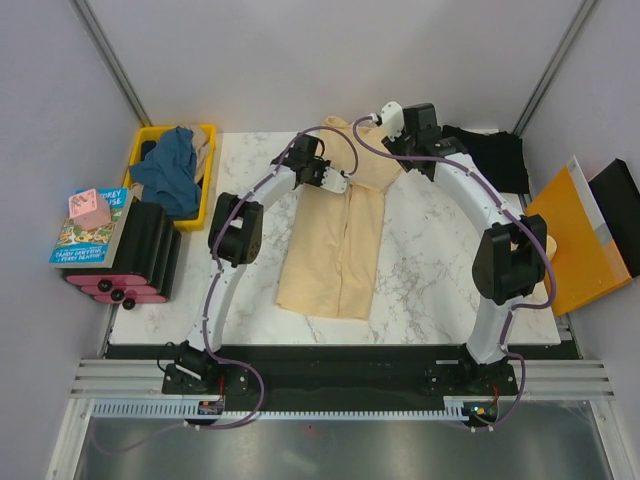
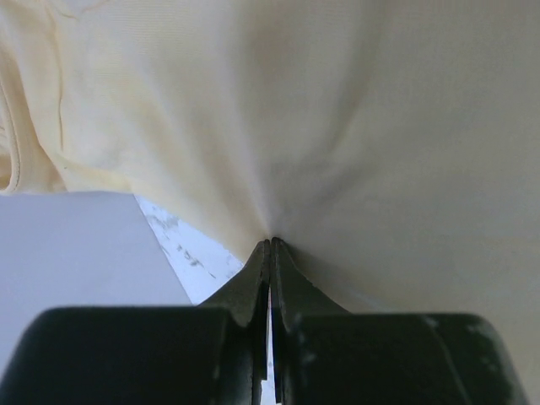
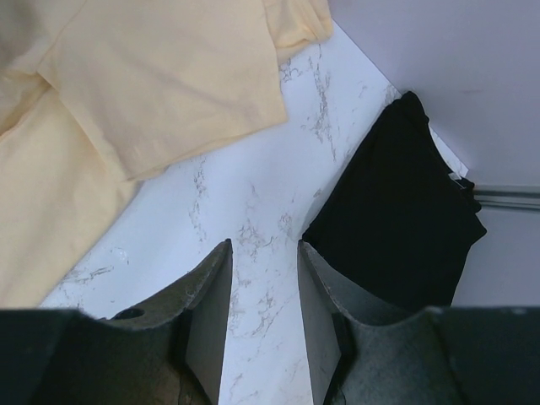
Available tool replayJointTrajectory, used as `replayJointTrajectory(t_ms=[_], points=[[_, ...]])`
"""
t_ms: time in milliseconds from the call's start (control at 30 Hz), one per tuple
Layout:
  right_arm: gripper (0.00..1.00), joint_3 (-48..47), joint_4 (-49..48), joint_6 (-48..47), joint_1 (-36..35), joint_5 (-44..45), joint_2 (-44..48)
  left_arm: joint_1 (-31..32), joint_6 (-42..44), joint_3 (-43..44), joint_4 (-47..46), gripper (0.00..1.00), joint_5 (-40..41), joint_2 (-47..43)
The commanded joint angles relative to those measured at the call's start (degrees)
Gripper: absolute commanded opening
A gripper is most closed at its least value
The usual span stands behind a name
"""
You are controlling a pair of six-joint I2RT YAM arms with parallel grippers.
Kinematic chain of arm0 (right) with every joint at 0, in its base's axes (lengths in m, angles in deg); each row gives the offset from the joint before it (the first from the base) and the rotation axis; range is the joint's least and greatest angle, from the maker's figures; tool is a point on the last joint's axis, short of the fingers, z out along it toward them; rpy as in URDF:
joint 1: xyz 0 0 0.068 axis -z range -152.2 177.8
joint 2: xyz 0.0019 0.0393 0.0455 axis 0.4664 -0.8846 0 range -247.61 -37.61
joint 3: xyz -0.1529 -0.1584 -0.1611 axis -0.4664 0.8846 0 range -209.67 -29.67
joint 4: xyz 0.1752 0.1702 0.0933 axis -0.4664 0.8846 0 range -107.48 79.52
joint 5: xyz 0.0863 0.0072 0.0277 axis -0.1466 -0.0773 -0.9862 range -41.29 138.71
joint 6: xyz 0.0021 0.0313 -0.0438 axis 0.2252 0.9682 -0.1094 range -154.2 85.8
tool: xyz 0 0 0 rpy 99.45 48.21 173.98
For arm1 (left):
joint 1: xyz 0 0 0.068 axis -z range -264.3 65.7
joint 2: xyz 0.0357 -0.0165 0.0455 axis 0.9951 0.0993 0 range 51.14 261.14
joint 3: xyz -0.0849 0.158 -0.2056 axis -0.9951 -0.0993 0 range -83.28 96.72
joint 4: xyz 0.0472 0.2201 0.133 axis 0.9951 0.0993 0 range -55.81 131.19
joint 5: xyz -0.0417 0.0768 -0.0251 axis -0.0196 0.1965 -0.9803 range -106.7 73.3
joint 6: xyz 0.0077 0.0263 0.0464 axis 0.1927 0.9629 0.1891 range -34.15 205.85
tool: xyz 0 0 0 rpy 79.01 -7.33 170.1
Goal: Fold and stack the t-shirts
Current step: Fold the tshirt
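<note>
As left end effector [image 2: 270, 245] pinches cream shirt [image 1: 335, 250], black shirt [image 1: 490, 160] flanks folder [image 1: 580, 240].

In the overhead view you are looking at just one thing carrying print: a blue-green illustrated paperback book [image 1: 85, 235] lying at the left edge of the frame. Two lines of yellow capitals are running along the bottom of its cover, seeming to read "ANDY GRIFFITHS" and "& TERRY DENTON", though they are small and blurred. The title at the top is ending in "USE"; a pink block [image 1: 88, 208] is covering part of it.
</note>
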Motion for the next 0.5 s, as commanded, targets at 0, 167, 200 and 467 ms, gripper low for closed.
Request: replayJointTrajectory(t_ms=[0, 167, 200, 467], points=[[0.44, -2.65, -0.65, 1.17, -0.54, -0.65, 0.8, -2.24, -5.18, -7.85, 5.96, 0.02, 2.38, -5.42], [0.47, -0.89, -0.83, 0.3, -0.8, -0.82, 1.5, -0.57, -6.41, -17.79, 6.14, 0.02, -4.81, -12.2], [0.49, -0.54, -0.83, -0.05, -0.89, -0.82, 1.59, -0.39, -8.85, -18.32, 6.22, 0.02, -6.4, -13.6], [0.71, 2.62, 4.17, 1.08, -0.19, -9.15, 4.13, 0.75, -26.26, -13.14, 4.38, 0.99, -12.48, -20.72]])
